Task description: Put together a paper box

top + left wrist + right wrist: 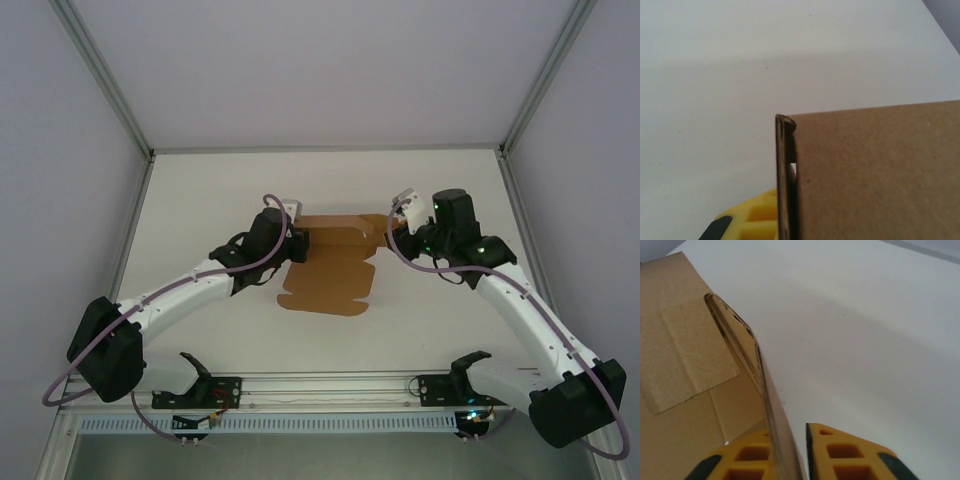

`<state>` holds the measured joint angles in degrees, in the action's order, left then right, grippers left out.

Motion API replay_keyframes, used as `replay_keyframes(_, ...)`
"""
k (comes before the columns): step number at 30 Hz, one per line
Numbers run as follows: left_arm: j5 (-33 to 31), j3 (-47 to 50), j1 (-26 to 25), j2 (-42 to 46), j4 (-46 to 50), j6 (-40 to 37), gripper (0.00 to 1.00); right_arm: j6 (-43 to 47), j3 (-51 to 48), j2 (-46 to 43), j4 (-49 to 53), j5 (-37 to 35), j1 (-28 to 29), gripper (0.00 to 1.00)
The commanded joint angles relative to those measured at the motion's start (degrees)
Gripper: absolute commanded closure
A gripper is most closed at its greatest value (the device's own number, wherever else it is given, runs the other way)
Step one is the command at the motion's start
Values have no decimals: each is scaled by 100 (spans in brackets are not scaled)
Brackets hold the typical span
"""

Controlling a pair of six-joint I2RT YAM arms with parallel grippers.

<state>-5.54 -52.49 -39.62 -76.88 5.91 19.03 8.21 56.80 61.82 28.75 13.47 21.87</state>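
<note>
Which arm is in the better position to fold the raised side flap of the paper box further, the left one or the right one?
Right. The right tool has the upright flap of the paper box between its fingers, while the left tool pinches the opposite edge, probably steadying it.

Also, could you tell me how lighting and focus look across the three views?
Top external: soft, even light, no glare, faint shadows under the arms and the paper box. Left wrist: the box sits close to the lens, slightly soft, with a dark shadow along its folded edge. Right wrist: the raised flap blurs where the right tool pinches it; the table is evenly lit.
</note>
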Motion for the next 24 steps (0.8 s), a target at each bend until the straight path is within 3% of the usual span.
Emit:
replay_keyframes(1,-11,-200,-26,15,35,-62,100,-27,106,95,-28,-561,-42,91)
replay_keyframes(9,-45,-329,-25,-114,38,31,100,-506,26,477,-595,-877,-6,100)
replay_keyframes(17,3,-562,-24,-409,104,106,100,-679,33,765,-818,-965,279,100)
replay_keyframes(24,229,-733,-20,-627,94,166,100,-1235,274,1165,-686,-2500,982,100)
